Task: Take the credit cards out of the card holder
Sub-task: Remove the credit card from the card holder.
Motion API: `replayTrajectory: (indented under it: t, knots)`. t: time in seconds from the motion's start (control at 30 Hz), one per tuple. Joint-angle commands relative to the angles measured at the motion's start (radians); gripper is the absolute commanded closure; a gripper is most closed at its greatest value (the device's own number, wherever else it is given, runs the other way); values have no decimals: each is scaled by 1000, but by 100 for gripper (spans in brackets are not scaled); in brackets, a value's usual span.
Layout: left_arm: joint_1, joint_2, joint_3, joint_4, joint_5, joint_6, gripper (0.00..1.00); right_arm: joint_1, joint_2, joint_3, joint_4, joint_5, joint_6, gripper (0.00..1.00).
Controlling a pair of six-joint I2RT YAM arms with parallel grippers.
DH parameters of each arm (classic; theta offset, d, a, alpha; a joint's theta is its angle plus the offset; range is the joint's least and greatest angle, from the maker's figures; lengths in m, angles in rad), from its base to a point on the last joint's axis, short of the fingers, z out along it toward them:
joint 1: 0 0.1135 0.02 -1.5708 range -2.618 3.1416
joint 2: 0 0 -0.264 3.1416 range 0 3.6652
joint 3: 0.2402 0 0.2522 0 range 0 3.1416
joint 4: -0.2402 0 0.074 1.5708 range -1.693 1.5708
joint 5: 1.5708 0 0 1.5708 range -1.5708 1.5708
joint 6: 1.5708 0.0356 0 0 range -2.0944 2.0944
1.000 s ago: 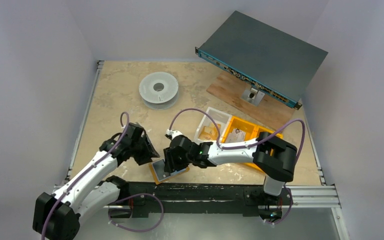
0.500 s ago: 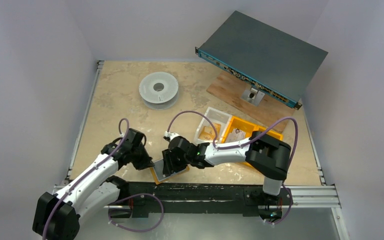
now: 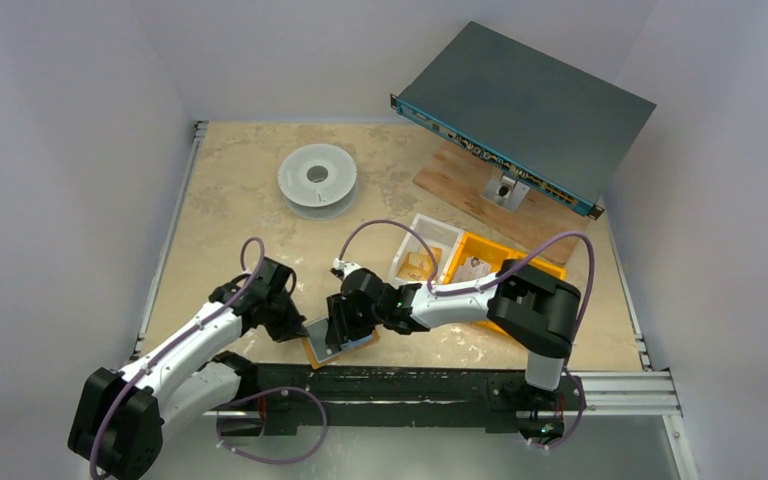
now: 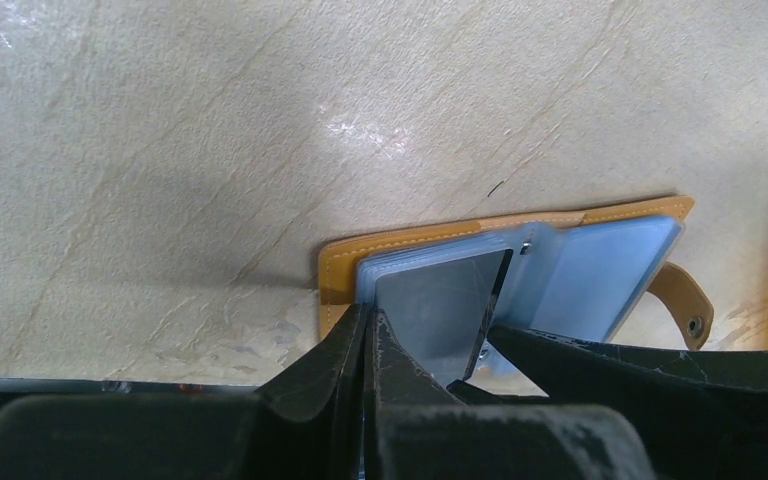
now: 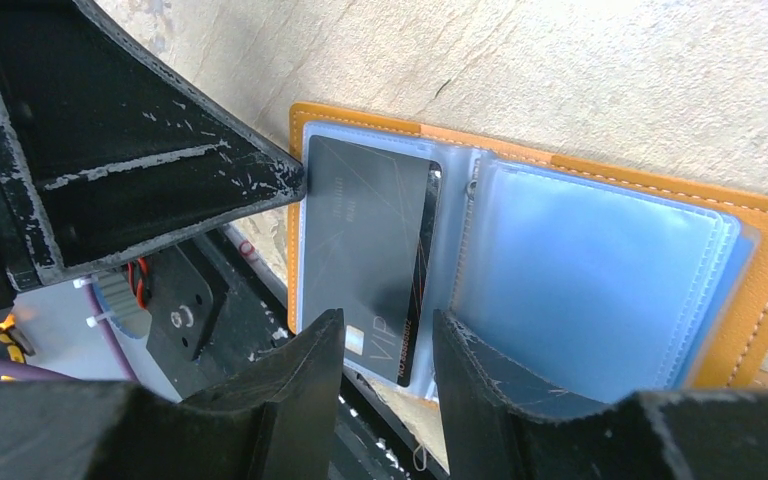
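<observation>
The left gripper (image 4: 368, 322) has been shut at the card holder's (image 4: 560, 222) left edge, lower centre. The dark card (image 5: 370, 250) is straddled by the part-open right gripper (image 5: 385, 345), so withdrawal is judged next.

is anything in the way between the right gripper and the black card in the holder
Nothing visible. The right gripper has its jaws open on either side of the near end of the black card, which lies in the open card holder. The shut left gripper sits at the holder's edge beside the card, not across it.
</observation>
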Motion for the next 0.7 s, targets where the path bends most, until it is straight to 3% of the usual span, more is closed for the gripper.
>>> replayTrajectory:
  t: [0.0, 0.67]
  knots:
    - [-15, 23, -15, 56, -4, -26, 100, -7, 22, -10, 53, -31, 9, 62]
    - [-33, 200, 50, 129, 12, 6, 100, -89, 21, -141, 275, -206, 98, 61]
